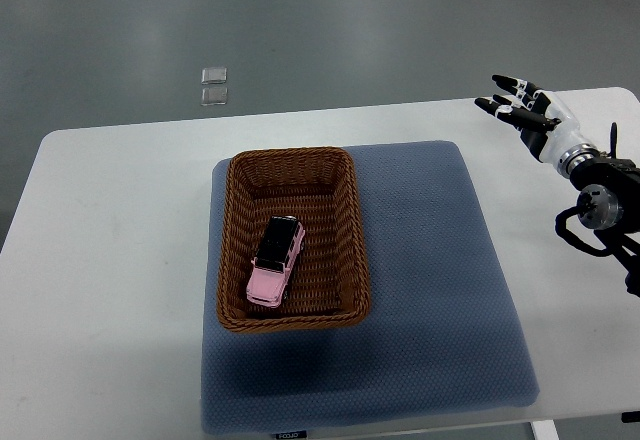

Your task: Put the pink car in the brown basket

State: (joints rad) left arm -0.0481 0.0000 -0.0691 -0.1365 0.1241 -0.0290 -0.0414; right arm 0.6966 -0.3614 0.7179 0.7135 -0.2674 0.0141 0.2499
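Table [110, 220]: white surface carrying everything in the scene; it extends well to the left of the robot hand.
Mat [440, 290]: blue-grey pad lying on the table, between the basket and the robot hand, reaching toward the near edge.
Brown basket [232, 260]: woven, rectangular, resting on the left part of the mat, well apart from the robot hand and nearer the camera than it.
Pink car [275, 261]: lies inside the brown basket on its floor, upright on its wheels, black roof up, set at a slight diagonal. Judged from this position, the placement is complete.
Right robot hand [525, 108]: at the far right corner of the table, fingers spread and extended, holding nothing, clear of the mat.
Left arm: not visible.
Risk, re-entry: a further reach toward the basket could catch its rim and drag it off the mat. Cause: the basket appears light and unsecured.
Risk, rolling: a knock to the basket could shift the car against a wall. Cause: free wheels.
Risk, withdrawal: low. Cause: no object lies beside the hand.
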